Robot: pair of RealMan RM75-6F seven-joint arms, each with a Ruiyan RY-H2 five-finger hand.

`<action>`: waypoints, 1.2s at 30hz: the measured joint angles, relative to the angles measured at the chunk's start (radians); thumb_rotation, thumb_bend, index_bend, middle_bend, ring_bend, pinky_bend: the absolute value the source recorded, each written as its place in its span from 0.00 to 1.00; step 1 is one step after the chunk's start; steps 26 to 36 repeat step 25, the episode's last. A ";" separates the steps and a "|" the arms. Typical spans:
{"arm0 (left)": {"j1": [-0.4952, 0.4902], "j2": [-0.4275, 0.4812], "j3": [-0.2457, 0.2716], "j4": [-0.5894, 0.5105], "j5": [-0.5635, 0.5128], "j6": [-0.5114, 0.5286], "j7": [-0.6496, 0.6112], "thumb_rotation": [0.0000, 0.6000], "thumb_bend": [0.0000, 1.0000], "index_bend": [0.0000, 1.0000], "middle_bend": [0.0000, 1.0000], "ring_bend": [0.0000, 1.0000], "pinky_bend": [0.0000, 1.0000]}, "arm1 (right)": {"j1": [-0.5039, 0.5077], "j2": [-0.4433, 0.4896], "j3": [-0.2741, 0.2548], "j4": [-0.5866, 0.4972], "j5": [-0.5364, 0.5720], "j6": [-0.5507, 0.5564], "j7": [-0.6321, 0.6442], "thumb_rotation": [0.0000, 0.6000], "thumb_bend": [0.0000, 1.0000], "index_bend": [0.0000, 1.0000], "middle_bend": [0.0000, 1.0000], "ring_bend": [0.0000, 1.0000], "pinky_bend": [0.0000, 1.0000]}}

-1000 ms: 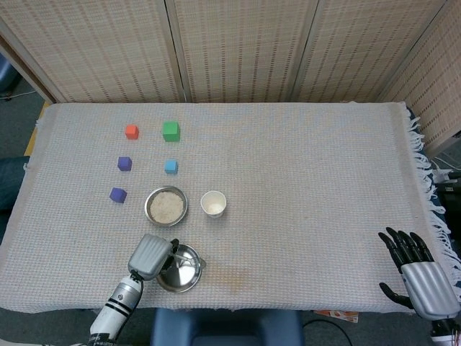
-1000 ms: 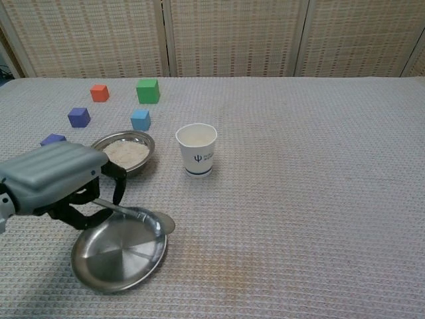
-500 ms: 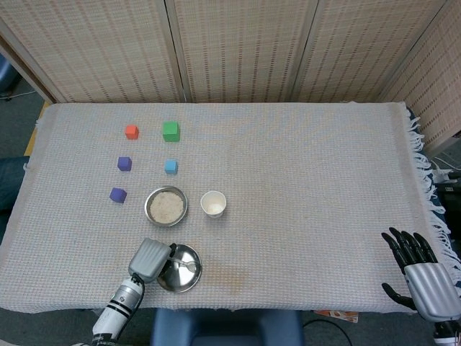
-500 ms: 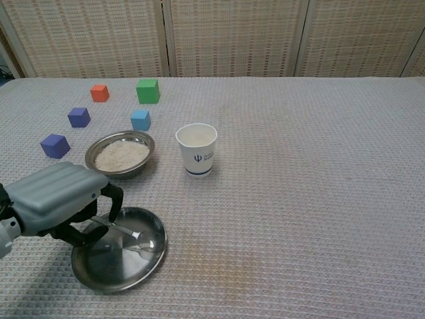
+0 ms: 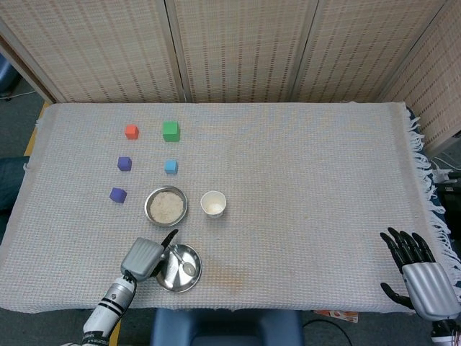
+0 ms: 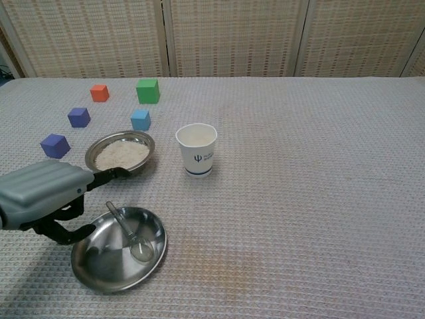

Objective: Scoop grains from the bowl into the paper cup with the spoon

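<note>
The left hand has let go of the spoon, its fingers now spread and empty, leaving it in the empty metal dish at 6 o'clock of the grain bowl, paper cup at the bowl's 3 o'clock, suggesting scooping is over, while the right hand idles open.

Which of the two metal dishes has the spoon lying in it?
The near steel dish, beside the left hand, holds the spoon; the farther bowl holds grains.

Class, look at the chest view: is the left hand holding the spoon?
No; the spoon lies in the steel plate, apart from the left hand.
</note>
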State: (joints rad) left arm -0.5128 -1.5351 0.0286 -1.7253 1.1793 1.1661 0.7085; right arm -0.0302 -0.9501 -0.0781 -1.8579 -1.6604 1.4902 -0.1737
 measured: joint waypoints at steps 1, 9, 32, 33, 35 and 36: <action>0.001 0.007 -0.002 -0.005 0.003 0.001 -0.009 1.00 0.40 0.00 1.00 1.00 1.00 | 0.000 0.001 0.000 0.001 -0.001 0.001 0.001 1.00 0.12 0.00 0.00 0.00 0.00; 0.048 0.079 0.007 -0.003 0.138 0.081 -0.224 1.00 0.40 0.00 0.26 0.31 0.62 | -0.006 0.000 0.005 0.011 -0.010 0.024 0.017 1.00 0.12 0.00 0.00 0.00 0.00; 0.322 0.185 0.058 0.448 0.449 0.565 -1.060 1.00 0.36 0.00 0.00 0.00 0.20 | -0.013 -0.028 0.027 0.044 -0.020 0.062 -0.015 1.00 0.12 0.00 0.00 0.00 0.00; 0.322 0.185 0.058 0.448 0.449 0.565 -1.060 1.00 0.36 0.00 0.00 0.00 0.20 | -0.013 -0.028 0.027 0.044 -0.020 0.062 -0.015 1.00 0.12 0.00 0.00 0.00 0.00; 0.322 0.185 0.058 0.448 0.449 0.565 -1.060 1.00 0.36 0.00 0.00 0.00 0.20 | -0.013 -0.028 0.027 0.044 -0.020 0.062 -0.015 1.00 0.12 0.00 0.00 0.00 0.00; 0.322 0.185 0.058 0.448 0.449 0.565 -1.060 1.00 0.36 0.00 0.00 0.00 0.20 | -0.013 -0.028 0.027 0.044 -0.020 0.062 -0.015 1.00 0.12 0.00 0.00 0.00 0.00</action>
